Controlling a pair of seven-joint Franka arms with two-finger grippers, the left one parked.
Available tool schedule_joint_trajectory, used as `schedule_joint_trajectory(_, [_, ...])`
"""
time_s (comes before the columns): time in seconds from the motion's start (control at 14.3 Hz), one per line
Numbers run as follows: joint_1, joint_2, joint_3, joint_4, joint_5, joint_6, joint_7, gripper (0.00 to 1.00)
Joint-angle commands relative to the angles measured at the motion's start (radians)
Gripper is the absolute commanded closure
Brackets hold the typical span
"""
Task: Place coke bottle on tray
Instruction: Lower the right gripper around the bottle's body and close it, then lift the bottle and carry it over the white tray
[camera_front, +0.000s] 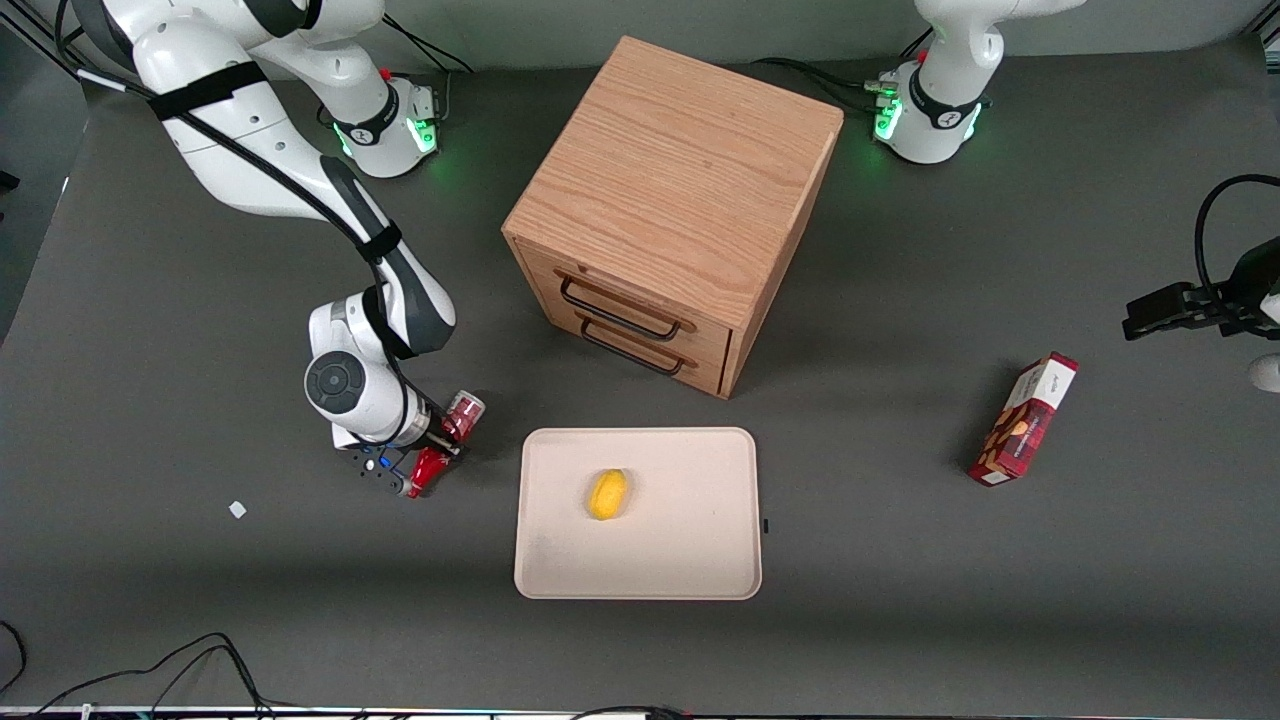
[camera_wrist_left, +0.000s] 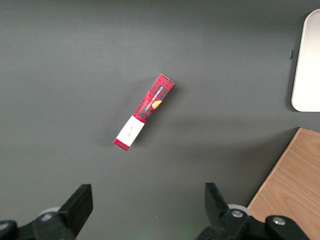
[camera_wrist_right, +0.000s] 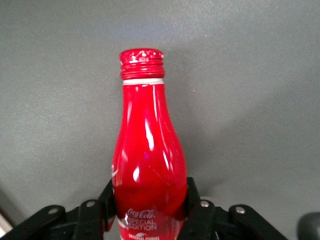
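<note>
Front, right wrist and left wrist views of a dark grey counter (camera_front: 900, 600). The right arm's pincer (camera_front: 437, 447) is low over the counter, just beside the tray (camera_front: 690, 560) at the working arm's end, and is clamped on the coke bottle (camera_front: 447, 443). In the right wrist view the two black fingers (camera_wrist_right: 197, 207) press against either side of the bottle's (camera_wrist_right: 148, 170) red body, near the white script logo, with the red-capped neck projecting away from the pincer (camera_wrist_right: 149, 210) over bare grey surface. In the front view the bottle lies tilted in the grip, its silvery base pointing toward the wooden drawer cabinet (camera_front: 675, 210) and its capped end pointing toward the front camera. The bottle is outside the tray, close to the tray's short edge but apart from it.

The cream tray lies flat in front of the cabinet's two drawers, nearer to the front camera than the cabinet. A small yellow object (camera_front: 607, 494) rests on the tray near its middle. A red snack box (camera_front: 1023, 419) lies on the counter toward the parked arm's end, well apart from the tray; the left wrist view shows the same box (camera_wrist_left: 144, 112) lying alone on the grey surface. A small white scrap (camera_front: 237, 509) lies on the counter toward the working arm's end.
</note>
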Motion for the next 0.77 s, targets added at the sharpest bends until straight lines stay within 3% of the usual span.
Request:
schedule_joint_trajectory(0.0, [0.003,-0.093,0.001,-0.002,-0.032,-0.104,0.021,1.00])
schedule_joint_trajectory(0.42, [-0.009,-0.308,0.014,0.042,-0.020,-0.403,-0.054,1.00])
schedule_joint_trajectory(0.7, [-0.023,-0.319,0.014,0.304,0.037,-0.745,-0.149,1.00])
